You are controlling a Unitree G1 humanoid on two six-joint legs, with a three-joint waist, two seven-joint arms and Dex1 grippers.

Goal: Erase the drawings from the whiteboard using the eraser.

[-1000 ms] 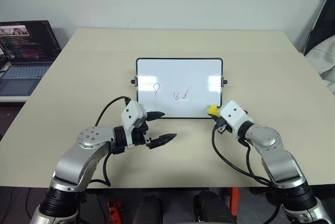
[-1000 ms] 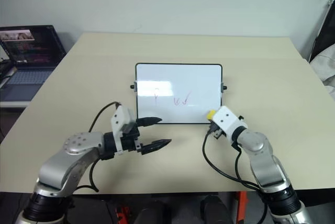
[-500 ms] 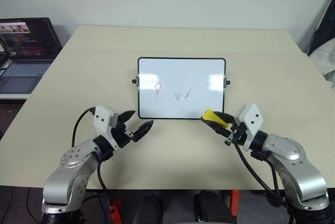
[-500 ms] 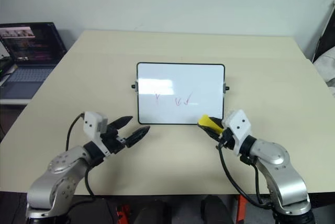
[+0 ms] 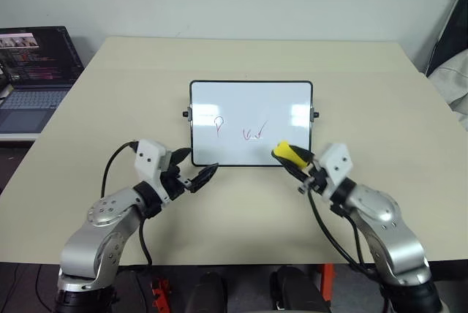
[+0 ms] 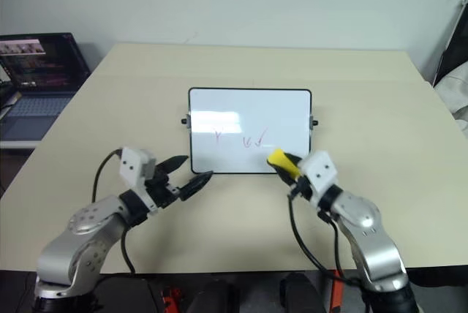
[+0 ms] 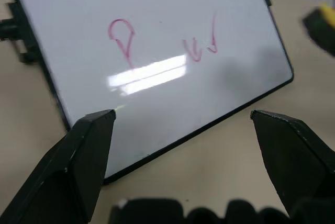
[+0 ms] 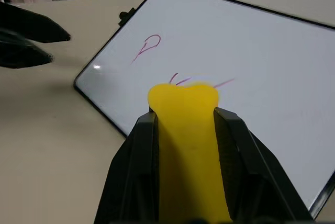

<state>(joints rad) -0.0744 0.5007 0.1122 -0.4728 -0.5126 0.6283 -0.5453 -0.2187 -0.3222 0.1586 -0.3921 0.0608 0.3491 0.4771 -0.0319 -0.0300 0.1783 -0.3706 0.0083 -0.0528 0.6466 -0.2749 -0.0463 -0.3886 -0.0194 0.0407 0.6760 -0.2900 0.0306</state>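
The whiteboard (image 5: 248, 101) stands at the middle of the table. It bears the drawings: a balloon-like loop (image 5: 219, 124) and a double check mark (image 5: 255, 133) in red-purple marker. My right gripper (image 5: 296, 161) is shut on the yellow eraser (image 5: 290, 154). The eraser's tip hangs over the board's near edge, just right of the check mark (image 8: 178, 81). The right wrist view has the eraser (image 8: 188, 130) clamped between both fingers (image 8: 138, 150). My left gripper (image 5: 199, 163) stands open at the board's near left corner, holding nothing. Its fingers (image 7: 89, 150) straddle the board's near edge.
The beige table (image 5: 219, 57) has bare room all round the board. An open laptop (image 5: 33, 64) sits on a lower surface to the far left. Dark and pale cloth (image 5: 453, 57) lies past the table's right edge.
My left gripper has swung round to point at the board's near left corner. My right gripper has carried the eraser slightly left and up, over the board's near edge.
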